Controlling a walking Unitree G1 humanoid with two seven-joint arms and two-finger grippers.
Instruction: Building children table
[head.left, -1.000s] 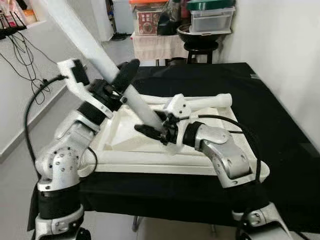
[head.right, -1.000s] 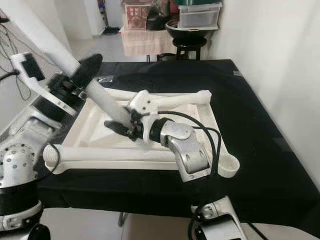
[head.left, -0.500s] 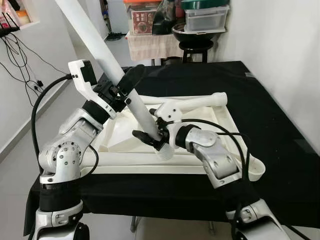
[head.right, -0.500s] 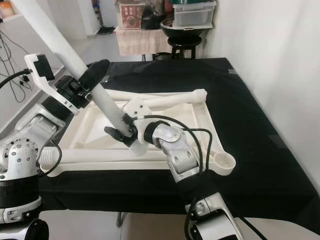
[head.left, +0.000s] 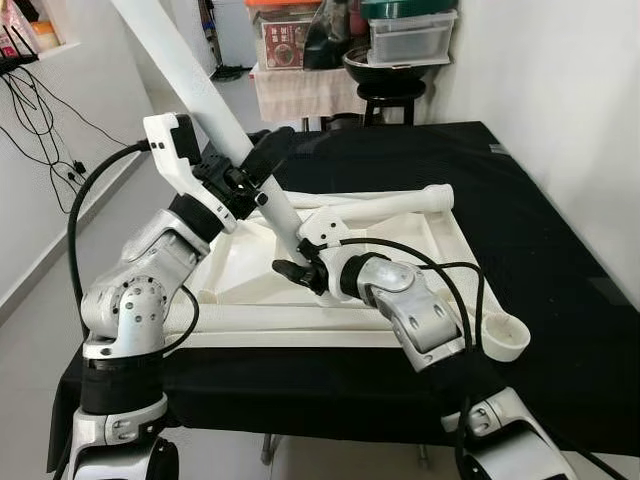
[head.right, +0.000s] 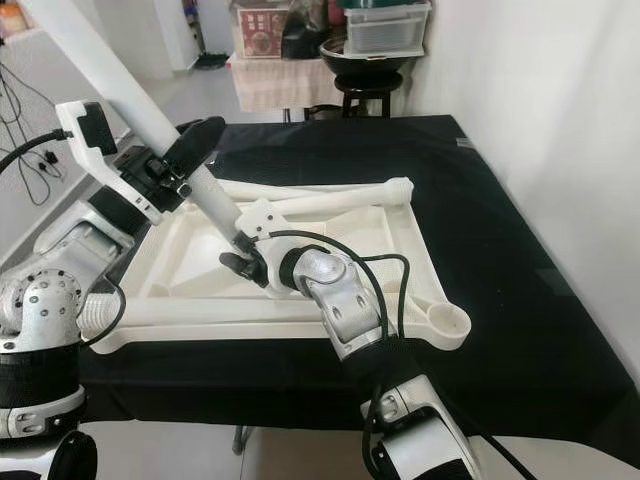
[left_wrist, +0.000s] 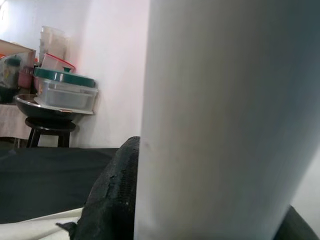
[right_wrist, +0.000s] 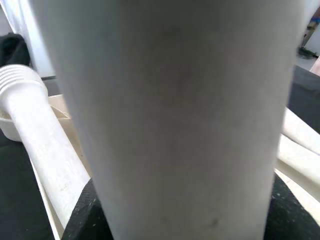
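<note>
A white table top (head.left: 455, 240) lies upside down on the black-covered table (head.left: 560, 210). A long white table leg (head.left: 195, 80) slants up toward the far left, held by both grippers. My left gripper (head.left: 252, 170) is shut on its middle part. My right gripper (head.left: 300, 266) is shut on its lower end, over the inside of the table top. In the wrist views the leg (left_wrist: 215, 115) (right_wrist: 175, 115) is close up between the black fingers (left_wrist: 112, 195). The leg's tip is hidden behind my right gripper.
A second leg (head.left: 395, 206) lies along the table top's far side and a third leg (head.left: 270, 318) along its near rail. An open round socket (head.left: 505, 338) sits at the near right corner. A stool with bins (head.left: 400, 70) stands behind; cables (head.left: 40, 100) hang at left.
My right gripper, on the leg's lower end, has moved down a little over the inside of the table top. The camera has shifted slightly.
</note>
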